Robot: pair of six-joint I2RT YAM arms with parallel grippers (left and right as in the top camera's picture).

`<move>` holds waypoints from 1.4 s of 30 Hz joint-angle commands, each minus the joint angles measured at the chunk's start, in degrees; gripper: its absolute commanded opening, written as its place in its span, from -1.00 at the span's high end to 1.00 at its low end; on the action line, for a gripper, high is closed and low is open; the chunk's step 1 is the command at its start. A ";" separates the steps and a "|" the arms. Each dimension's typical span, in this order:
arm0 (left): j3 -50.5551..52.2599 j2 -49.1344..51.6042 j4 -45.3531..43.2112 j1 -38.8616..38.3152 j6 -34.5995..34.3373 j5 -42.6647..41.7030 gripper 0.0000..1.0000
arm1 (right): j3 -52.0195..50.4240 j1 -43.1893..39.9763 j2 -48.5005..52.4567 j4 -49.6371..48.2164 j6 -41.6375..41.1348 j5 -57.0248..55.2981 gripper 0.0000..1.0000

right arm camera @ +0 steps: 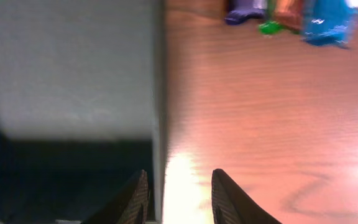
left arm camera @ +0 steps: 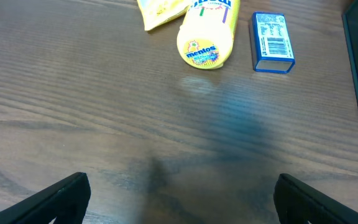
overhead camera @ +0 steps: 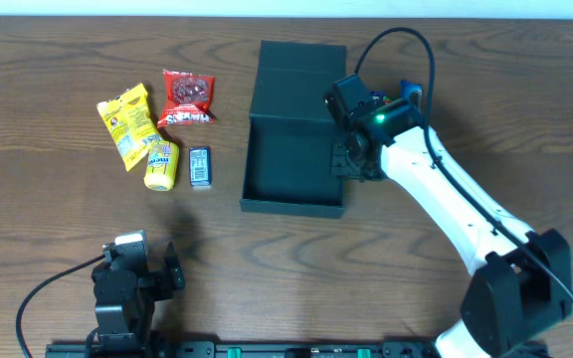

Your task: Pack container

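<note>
The dark green container [overhead camera: 292,207] stands open at the table's middle, its flap lid [overhead camera: 301,80] folded back at the far side. My right gripper [overhead camera: 356,159] hangs over its right wall. In the right wrist view the right gripper [right arm camera: 179,196] straddles that wall [right arm camera: 158,93] with its jaws apart: one finger is inside against the wall, the other outside with a gap. Nothing is held. The box floor [right arm camera: 67,68] looks bare. My left gripper [overhead camera: 137,261] sits near the front left edge, and in its wrist view the left gripper [left arm camera: 182,202] is wide open over bare wood.
Left of the container lie a yellow packet [overhead camera: 125,121], a red packet [overhead camera: 187,97], a yellow Mentos roll [overhead camera: 161,164] and a small blue box [overhead camera: 199,167]. The right wrist view shows blurred purple, orange and blue packets [right arm camera: 325,22] on the wood beyond the wall.
</note>
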State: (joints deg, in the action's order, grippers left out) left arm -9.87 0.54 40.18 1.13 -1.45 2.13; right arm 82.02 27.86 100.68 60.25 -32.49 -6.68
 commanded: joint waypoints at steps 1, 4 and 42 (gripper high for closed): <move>0.70 -0.31 0.33 0.24 0.20 0.42 -0.91 | -2.64 -0.13 0.26 -2.03 0.63 3.28 0.33; 0.70 -0.31 0.35 0.24 0.20 0.42 -0.91 | -5.60 -0.15 0.46 -4.66 0.59 3.56 0.39; 0.70 -0.31 0.33 0.24 0.20 0.42 -0.91 | -12.17 -0.07 0.59 -10.54 4.31 2.38 0.97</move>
State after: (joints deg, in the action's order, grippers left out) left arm -9.87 0.54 40.18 1.13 -1.45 2.13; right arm 70.28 27.88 100.88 49.63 -29.58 -3.11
